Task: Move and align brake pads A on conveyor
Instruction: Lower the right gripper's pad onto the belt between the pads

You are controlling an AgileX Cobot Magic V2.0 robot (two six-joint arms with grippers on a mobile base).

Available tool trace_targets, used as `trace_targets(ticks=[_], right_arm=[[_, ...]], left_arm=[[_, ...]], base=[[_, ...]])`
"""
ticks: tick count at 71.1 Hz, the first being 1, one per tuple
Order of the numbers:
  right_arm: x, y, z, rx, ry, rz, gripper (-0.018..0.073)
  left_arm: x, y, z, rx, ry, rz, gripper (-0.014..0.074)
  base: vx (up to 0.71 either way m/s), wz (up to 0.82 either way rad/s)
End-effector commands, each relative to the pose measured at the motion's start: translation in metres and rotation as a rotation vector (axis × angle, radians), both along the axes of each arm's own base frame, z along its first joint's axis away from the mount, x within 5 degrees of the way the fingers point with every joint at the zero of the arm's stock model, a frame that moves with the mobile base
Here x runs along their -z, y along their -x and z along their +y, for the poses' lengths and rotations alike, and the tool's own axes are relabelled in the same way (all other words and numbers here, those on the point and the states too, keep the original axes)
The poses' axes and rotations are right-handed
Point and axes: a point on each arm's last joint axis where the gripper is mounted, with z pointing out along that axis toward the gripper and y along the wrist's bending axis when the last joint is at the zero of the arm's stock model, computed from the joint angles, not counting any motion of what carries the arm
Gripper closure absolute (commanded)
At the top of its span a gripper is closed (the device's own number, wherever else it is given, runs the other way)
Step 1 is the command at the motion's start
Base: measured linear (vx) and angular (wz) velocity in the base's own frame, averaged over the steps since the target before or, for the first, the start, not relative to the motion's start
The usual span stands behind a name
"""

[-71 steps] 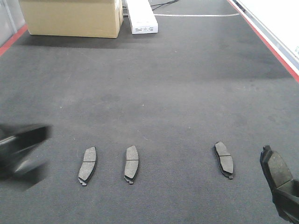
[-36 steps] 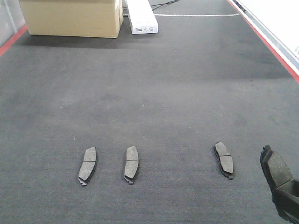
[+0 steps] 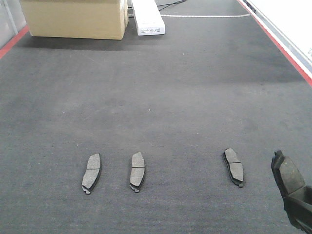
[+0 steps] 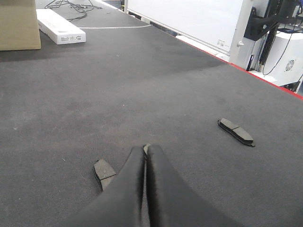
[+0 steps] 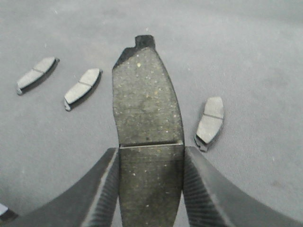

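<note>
Gone from the 9 o'clock edge of the front view since a second ago: the blurred left arm; three pads unmoved. Left gripper pressed together on nothing, high over the conveyor. Right gripper clamped on the fourth brake pad, tab end toward 12 o'clock, raised above the belt at 5 o'clock of the front view. Lying flat in a row: left pad, middle pad just beside it, right pad well apart toward 3 o'clock. At 11 o'clock, cardboard box and white box.
</note>
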Motion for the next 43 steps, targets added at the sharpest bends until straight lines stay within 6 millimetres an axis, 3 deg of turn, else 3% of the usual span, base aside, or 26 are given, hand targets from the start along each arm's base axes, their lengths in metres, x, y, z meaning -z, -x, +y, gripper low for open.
trace_targets(ticks=[1,11,25,43], right_arm=[[-0.018,-0.008,0.004,0.007,-0.069,-0.098,0.0516],[-0.020,-0.035,0.016,0.036,-0.067,0.023,0.0516],[-0.021,-0.102,0.047,0.072,-0.053,0.208,0.0514],[0.012,-0.189,0.095,0.139,-0.151,0.480,0.0491]], left_arm=[[-0.014,0.000,-0.002,0.017,0.040,-0.073,0.0604],[-0.014,0.000,-0.002,0.017,0.040,-0.073,0.0604],[-0.014,0.000,-0.002,0.017,0.040,-0.073,0.0604],[-0.014,0.000,-0.002,0.017,0.040,-0.073,0.0604]], base=[[0.00,0.00],[0.00,0.00],[0.00,0.00],[0.00,0.00]])
